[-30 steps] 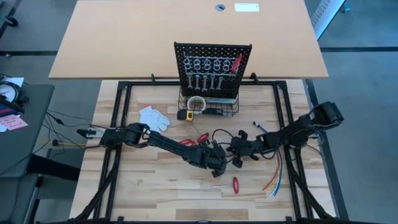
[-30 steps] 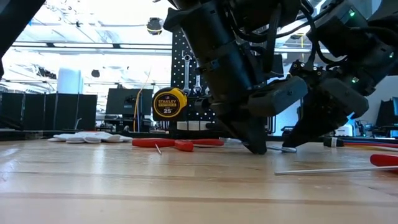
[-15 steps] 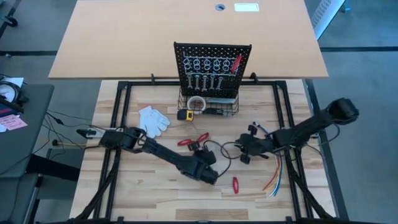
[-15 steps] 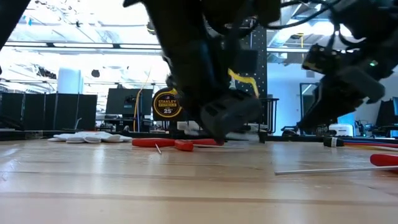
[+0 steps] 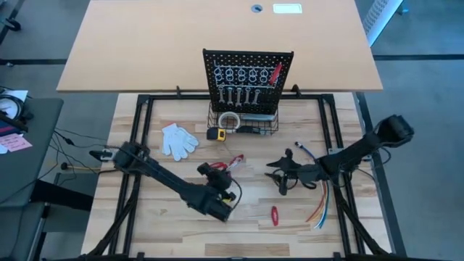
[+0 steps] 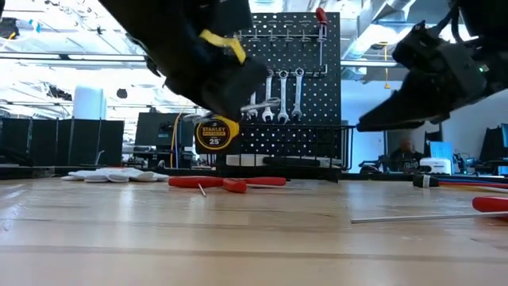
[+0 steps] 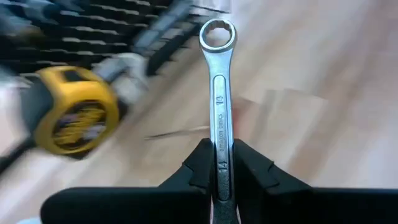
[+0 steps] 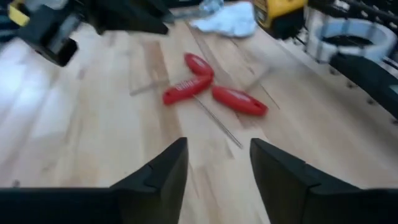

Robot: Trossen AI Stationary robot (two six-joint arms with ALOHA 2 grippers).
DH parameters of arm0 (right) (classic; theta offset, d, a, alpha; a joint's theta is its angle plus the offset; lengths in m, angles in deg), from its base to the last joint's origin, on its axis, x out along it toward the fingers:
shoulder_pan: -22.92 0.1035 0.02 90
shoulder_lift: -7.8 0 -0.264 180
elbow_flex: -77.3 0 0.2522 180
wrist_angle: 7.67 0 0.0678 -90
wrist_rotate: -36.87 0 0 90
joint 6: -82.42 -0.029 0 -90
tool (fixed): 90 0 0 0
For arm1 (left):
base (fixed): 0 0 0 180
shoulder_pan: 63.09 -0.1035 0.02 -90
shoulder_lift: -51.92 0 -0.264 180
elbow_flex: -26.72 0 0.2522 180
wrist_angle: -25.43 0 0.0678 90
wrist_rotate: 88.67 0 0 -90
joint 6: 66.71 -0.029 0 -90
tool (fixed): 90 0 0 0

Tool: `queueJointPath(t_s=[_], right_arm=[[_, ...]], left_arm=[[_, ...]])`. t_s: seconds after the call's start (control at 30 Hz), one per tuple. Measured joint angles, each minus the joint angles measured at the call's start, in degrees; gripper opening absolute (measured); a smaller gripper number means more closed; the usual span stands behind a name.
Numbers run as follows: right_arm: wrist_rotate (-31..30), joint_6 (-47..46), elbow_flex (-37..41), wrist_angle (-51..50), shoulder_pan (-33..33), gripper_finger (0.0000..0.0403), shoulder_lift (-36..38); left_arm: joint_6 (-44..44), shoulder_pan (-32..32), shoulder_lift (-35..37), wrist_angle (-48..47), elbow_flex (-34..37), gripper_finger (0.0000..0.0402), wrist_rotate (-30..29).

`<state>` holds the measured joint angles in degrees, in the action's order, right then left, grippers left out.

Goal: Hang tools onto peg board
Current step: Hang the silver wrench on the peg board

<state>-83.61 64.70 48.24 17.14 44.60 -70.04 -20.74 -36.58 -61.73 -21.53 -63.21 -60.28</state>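
Observation:
My left gripper (image 7: pixel 219 152) is shut on a slim silver wrench (image 7: pixel 219 81) and hovers above the middle of the table (image 5: pixel 220 171), near side of the peg board. The black peg board (image 5: pixel 249 72) stands upright at the far side. Silver wrenches (image 6: pixel 283 95) and one red-handled tool (image 6: pixel 321 16) hang from its hooks. Red-handled tools (image 8: pixel 186 84) lie flat on the table between the two grippers. My right gripper (image 8: pixel 214 168) is open, holds nothing, and hangs to the right of the red tools (image 5: pixel 279 170). My left gripper pinches the wrench's shank (image 7: pixel 219 138) between its two fingers, one on each narrow edge. The wrench runs along the fingers and sticks out ahead of them, ring end (image 7: pixel 218 32) foremost. It is lifted clear of the table, pointing toward the far side.
A yellow tape measure (image 5: pixel 215 133) and a white tape roll (image 5: pixel 230 119) sit at the board's basket. Left of them lies a white glove (image 5: pixel 178 138). Another red tool (image 5: pixel 275 214) and a bundle of coloured wires (image 5: pixel 321 206) lie near the front right.
The two grippers met low over the table's middle. My right gripper has opened and risen. My left gripper has risen with the wrench, moved toward the table's left, and tipped up from steeply downward to a shallower downward slant.

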Motion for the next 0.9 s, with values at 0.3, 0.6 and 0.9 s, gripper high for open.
queueJointPath(t_s=[0.3, 0.6, 0.9], right_arm=[[10.99, 8.57, -3.21, 9.03, -0.17, 0.0227, -10.93], [11.28, 18.12, -11.75, 15.75, 5.06, 0.0219, -15.22], [11.32, 27.67, -20.12, 15.59, 9.62, 0.0218, -15.28]], left_arm=[[-37.39, -1.83, 5.73, 76.36, 24.39, 0.0028, 27.66], [-38.75, -3.13, 5.77, 97.31, 29.71, 0.0028, 46.43], [-38.72, -3.13, 5.77, 97.56, 28.99, 0.0043, 51.07]])
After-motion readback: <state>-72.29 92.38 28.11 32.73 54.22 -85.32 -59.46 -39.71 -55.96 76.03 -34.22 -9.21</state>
